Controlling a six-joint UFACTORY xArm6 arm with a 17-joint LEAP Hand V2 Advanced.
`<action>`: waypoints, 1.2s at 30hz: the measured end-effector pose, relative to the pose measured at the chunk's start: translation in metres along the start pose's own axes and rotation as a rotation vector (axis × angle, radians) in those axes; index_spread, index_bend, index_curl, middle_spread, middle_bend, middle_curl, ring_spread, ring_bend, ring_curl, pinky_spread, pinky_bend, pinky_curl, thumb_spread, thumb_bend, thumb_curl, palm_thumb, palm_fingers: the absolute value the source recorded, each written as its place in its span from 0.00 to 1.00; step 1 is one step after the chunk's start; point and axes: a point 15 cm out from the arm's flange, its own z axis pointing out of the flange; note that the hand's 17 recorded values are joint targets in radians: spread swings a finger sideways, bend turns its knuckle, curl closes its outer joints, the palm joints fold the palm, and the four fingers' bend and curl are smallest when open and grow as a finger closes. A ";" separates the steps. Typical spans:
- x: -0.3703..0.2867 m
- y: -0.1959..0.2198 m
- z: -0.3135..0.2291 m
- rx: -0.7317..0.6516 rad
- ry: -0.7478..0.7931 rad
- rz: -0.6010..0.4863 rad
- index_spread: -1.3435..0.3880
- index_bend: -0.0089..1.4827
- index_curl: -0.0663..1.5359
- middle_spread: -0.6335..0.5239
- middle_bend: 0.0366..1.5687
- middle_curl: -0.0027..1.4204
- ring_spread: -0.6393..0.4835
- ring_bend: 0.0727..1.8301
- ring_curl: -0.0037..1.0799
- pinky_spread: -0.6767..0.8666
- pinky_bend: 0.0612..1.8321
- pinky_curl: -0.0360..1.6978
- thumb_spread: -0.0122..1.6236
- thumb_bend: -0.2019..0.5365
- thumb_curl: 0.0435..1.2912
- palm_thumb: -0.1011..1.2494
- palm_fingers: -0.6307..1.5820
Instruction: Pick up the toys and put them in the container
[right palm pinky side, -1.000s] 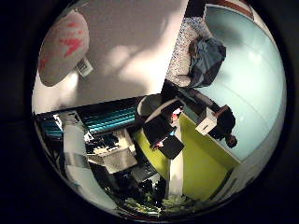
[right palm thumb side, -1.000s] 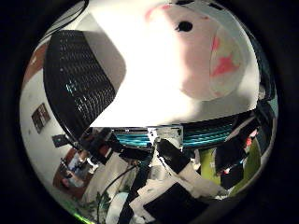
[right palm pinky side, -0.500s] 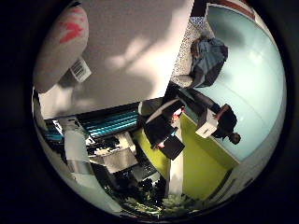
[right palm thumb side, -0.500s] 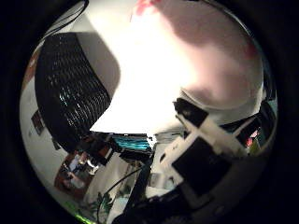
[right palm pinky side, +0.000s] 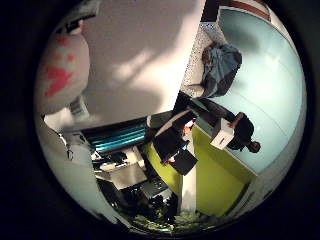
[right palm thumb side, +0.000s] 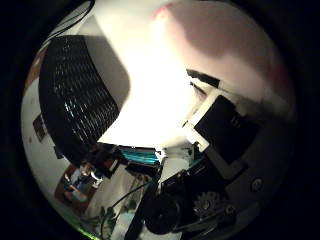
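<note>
A pink and white plush toy (right palm thumb side: 215, 55) lies on the white table (right palm thumb side: 150, 95) and fills much of the right thumb side palm view, close to the palm. My right hand (right palm thumb side: 225, 135) has white and black fingers curled in against the toy's side. The black mesh container (right palm thumb side: 85, 90) stands on the table beside the toy. In the right little finger side palm view the toy (right palm pinky side: 62, 72) shows pink with red marks and a white label.
The table's edge (right palm pinky side: 185, 70) runs past a teal floor (right palm pinky side: 265, 80) where a grey bundle (right palm pinky side: 222, 65) lies. A yellow-green panel (right palm pinky side: 215, 170) and cluttered shelves sit beyond the table.
The palm has come closer to the toy, which now fills more of the thumb side view. The fingers have curled in against the toy's side.
</note>
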 end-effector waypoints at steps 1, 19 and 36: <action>0.002 0.002 -0.007 -0.005 0.002 -0.001 0.46 0.39 0.58 0.07 0.46 0.78 0.20 0.62 0.73 0.16 0.61 0.41 0.65 0.26 0.32 0.87 0.65; 0.014 0.059 -0.131 0.009 -0.002 -0.058 0.47 0.47 0.71 0.06 0.55 0.91 0.24 0.72 0.81 0.19 0.67 0.55 0.66 0.26 0.35 0.89 0.57; -0.136 0.122 -0.268 0.315 -0.027 -0.330 0.47 0.47 0.73 0.08 0.57 0.92 0.26 0.74 0.80 0.18 0.67 0.58 0.67 0.26 0.37 0.89 0.56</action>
